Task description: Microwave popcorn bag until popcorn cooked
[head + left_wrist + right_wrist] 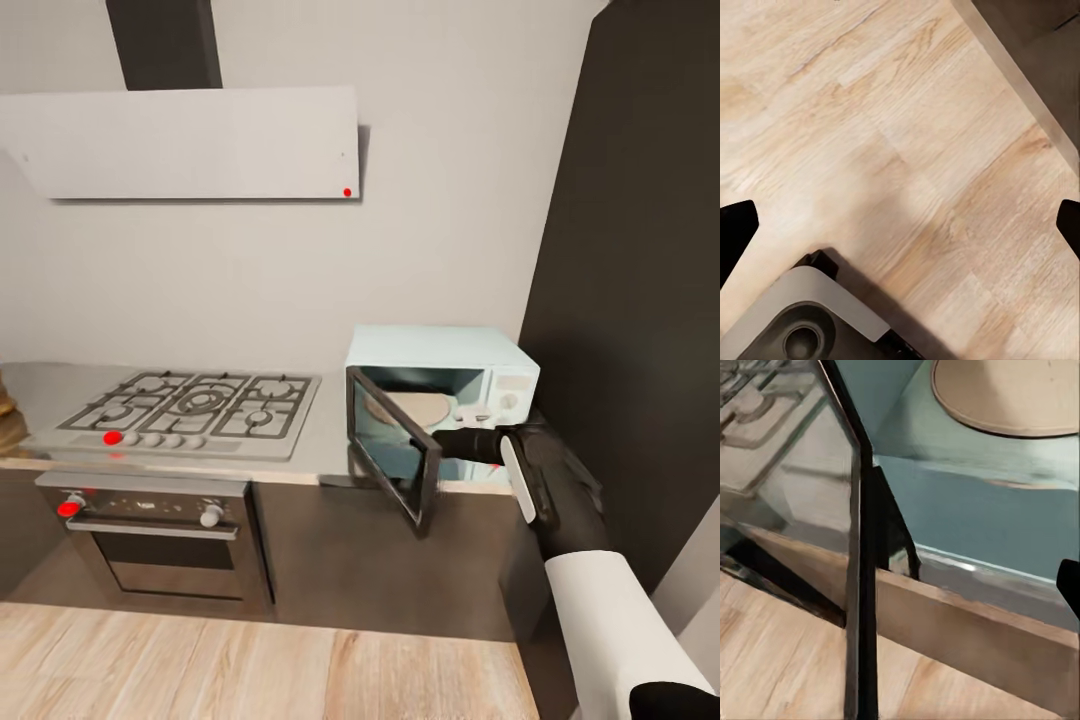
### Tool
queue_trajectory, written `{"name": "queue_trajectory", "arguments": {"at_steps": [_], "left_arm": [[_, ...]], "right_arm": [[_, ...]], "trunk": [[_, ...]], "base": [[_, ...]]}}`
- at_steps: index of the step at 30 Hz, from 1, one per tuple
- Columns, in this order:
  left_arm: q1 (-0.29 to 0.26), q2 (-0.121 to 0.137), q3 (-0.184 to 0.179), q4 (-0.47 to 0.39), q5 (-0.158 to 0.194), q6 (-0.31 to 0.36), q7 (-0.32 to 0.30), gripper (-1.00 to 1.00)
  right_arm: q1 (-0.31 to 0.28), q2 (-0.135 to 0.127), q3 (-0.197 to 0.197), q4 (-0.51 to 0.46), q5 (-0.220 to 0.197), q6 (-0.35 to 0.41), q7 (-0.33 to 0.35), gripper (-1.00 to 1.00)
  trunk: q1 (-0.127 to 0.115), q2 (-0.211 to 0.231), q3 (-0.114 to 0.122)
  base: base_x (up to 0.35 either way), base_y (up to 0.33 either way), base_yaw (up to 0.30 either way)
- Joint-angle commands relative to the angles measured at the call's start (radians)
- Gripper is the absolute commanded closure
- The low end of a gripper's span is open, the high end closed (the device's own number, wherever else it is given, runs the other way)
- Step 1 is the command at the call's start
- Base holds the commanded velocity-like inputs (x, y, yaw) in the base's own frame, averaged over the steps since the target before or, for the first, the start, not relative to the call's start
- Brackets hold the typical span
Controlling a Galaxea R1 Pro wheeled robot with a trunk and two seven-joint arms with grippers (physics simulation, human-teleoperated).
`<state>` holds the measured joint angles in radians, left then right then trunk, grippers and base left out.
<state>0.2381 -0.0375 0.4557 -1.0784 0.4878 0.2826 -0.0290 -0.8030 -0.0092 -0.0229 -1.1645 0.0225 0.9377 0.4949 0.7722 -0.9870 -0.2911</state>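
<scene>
The right arm (600,600), white-sleeved, reaches forward; its right pincer (462,443), just at the microwave's (440,385) mouth, cannot be judged clenched or released. The microwave sits on the table (325,440), door (392,450) swung open, beside the gas hob (185,410). The left pincer (900,225) hangs released over the wood floor (907,135).

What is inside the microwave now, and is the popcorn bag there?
Inside the microwave, whose door stands open, lies a round beige turntable plate. No bag shows on the visible part. The door and the right arm cover the lower front of the cavity.
</scene>
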Motion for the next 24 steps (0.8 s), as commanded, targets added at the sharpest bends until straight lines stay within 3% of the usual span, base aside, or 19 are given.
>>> {"name": "queue_trajectory", "arguments": {"at_steps": [1,7,17,24], "left_arm": [[0.0,-0.001,0.003,-0.002,0.008,0.007,-0.003,-1.0],[0.0,-0.001,0.003,-0.002,0.006,0.007,-0.003,-1.0],[0.001,-0.001,-0.002,-0.003,0.007,0.007,-0.005,-1.0],[0.0,-0.002,-0.006,-0.003,0.005,0.007,0.003,-1.0]], "right_arm": [[-0.001,0.0,0.0,-0.001,-0.002,0.006,0.005,-1.0],[-0.001,-0.001,0.019,-0.001,-0.002,0.006,0.005,-1.0],[-0.002,-0.004,0.019,-0.001,-0.006,0.005,0.005,-1.0],[-0.002,-0.005,0.017,-0.001,-0.009,0.004,0.005,-1.0]], "trunk": [[0.0,-0.001,-0.001],[0.0,-0.001,-0.001],[0.0,-0.001,-0.001],[0.0,-0.001,-0.001]], "base": [[-0.211,0.241,0.0],[-0.183,0.25,0.118],[-0.018,0.281,0.042],[0.0,0.058,0.001]]}}
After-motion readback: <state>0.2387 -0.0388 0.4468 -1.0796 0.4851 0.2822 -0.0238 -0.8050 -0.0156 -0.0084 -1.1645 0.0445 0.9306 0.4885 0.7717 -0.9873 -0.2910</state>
